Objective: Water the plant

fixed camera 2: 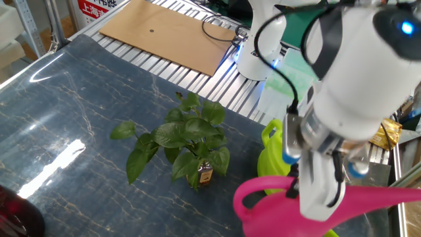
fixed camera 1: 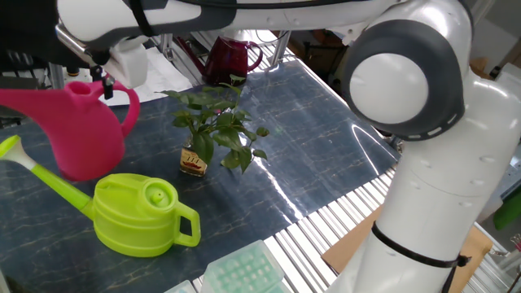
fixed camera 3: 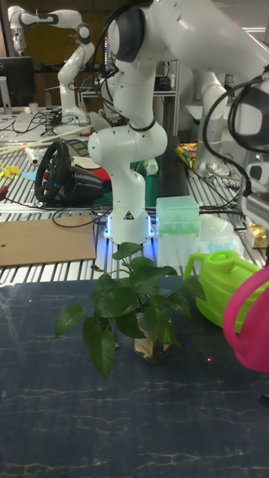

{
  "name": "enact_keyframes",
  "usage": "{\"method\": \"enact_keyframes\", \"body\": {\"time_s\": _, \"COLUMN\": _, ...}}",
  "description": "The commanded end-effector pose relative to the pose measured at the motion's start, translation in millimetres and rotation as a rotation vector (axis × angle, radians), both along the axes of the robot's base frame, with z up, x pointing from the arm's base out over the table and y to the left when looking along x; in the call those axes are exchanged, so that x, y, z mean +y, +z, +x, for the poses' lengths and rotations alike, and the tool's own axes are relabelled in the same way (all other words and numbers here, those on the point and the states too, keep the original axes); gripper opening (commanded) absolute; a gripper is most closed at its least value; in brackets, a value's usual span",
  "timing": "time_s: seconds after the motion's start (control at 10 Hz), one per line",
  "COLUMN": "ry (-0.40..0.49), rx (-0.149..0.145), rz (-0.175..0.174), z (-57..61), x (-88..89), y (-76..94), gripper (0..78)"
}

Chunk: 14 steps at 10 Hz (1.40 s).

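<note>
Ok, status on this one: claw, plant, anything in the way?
Claw shut on pink watering can handle. Plant upright in its bottle, can not over it. Green watering can stands beside the pink one.

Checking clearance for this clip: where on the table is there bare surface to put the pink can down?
Bare tabletop lies between the plant and the cardboard sheet, and toward the dark red jug. It is crowded where the pink watering can, held by the gripper, sits beside the green watering can.

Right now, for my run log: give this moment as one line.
pincer: shut on pink watering can handle | can: beside plant, not pouring | green watering can: on table
</note>
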<state>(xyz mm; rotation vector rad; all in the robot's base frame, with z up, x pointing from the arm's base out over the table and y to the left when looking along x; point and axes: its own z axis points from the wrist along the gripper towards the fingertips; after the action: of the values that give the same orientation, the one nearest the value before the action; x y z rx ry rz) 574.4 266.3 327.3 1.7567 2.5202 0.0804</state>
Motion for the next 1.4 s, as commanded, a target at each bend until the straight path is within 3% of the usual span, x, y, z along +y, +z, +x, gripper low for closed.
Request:
{"method": "enact_keyframes", "body": {"time_s": 0.1, "ry": 0.017, "rx": -0.016, "rz": 0.017, "z": 4.0, "x": -3.5, "y": -11.9, "gripper": 1.2}}
{"method": "enact_keyframes", "body": {"time_s": 0.2, "ry": 0.026, "rx": -0.023, "rz": 0.004, "z": 5.7, "x": -5.1, "y": -22.8, "gripper": 1.2}}
{"method": "enact_keyframes", "body": {"time_s": 0.6, "ry": 0.018, "rx": 0.002, "rz": 0.004, "z": 7.7, "x": -4.3, "y": -32.1, "gripper": 1.2}}
{"method": "enact_keyframes", "body": {"time_s": 0.7, "ry": 0.018, "rx": 0.003, "rz": 0.004, "z": 7.7, "x": -4.3, "y": -32.2, "gripper": 77.4}}
{"method": "enact_keyframes", "body": {"time_s": 1.4, "ry": 0.018, "rx": 0.003, "rz": 0.004, "z": 7.7, "x": -4.3, "y": -32.2, "gripper": 77.4}}
